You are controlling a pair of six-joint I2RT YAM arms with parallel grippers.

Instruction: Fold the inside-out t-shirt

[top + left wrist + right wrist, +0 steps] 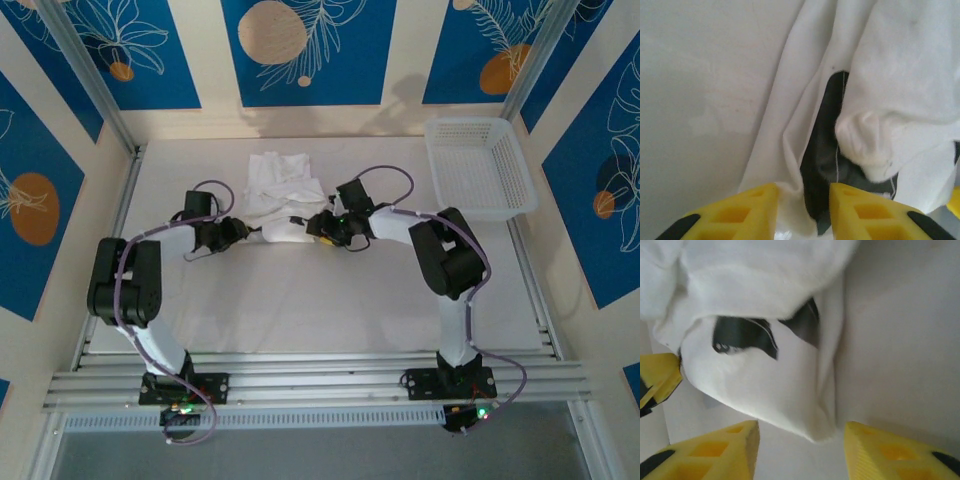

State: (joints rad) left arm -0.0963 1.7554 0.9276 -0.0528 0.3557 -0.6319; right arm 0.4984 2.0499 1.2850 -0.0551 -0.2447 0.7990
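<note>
The left tool (802, 187) and right tool (801, 424) face each other at the near edge of the crumpled white t-shirt (283, 185) on the table (330, 300), both spread, cloth between their fingers

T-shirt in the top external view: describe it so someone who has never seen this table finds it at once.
Start from the pale table and look to the middle of its far half. The t-shirt is the crumpled heap of soft white cloth there; the other white thing, the basket at the far right corner, is rigid lattice.
</note>
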